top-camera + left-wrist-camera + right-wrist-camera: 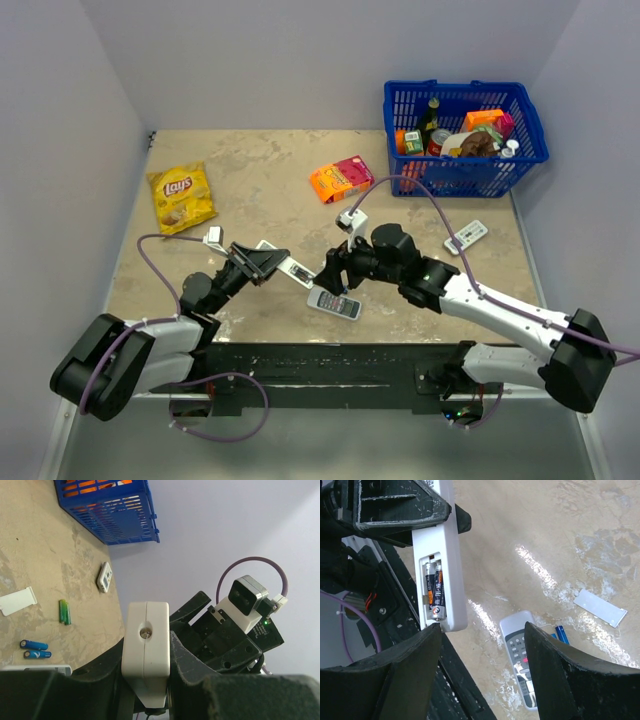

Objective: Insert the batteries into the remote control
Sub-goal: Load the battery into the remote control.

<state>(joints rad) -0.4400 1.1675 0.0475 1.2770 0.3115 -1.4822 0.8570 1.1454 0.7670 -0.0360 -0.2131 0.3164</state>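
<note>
The left gripper (266,262) is clamped on the remote control (451,555), its black fingers pressing both long sides of the slim white body. It holds the remote control raised off the table (260,200), left of centre and near the arms' bases. The remote control's free end points right, toward the right gripper (482,630).

In the right wrist view the battery bay on the back is uncovered. The 2 batteries (434,589) lie inside it side by side, dark with silvery ends, lengthwise along the body.

The right gripper's jaws stand wide apart with nothing between them, just beside the remote control's free end and not touching it.

Below the grippers, the grey remote (521,662) with button rows lies flat on the table. 2 blue cells (561,634) lie just beside its far end, and a flat white piece (600,607) lies near them. A green pair (65,611) of cells lies close by.

Further right, the white remote with a display (466,236) sits alone. The blue basket (400,110) stands at the far right corner. An orange box (342,179) lies far of centre, and a yellow chip bag (182,197) at the far left.
</note>
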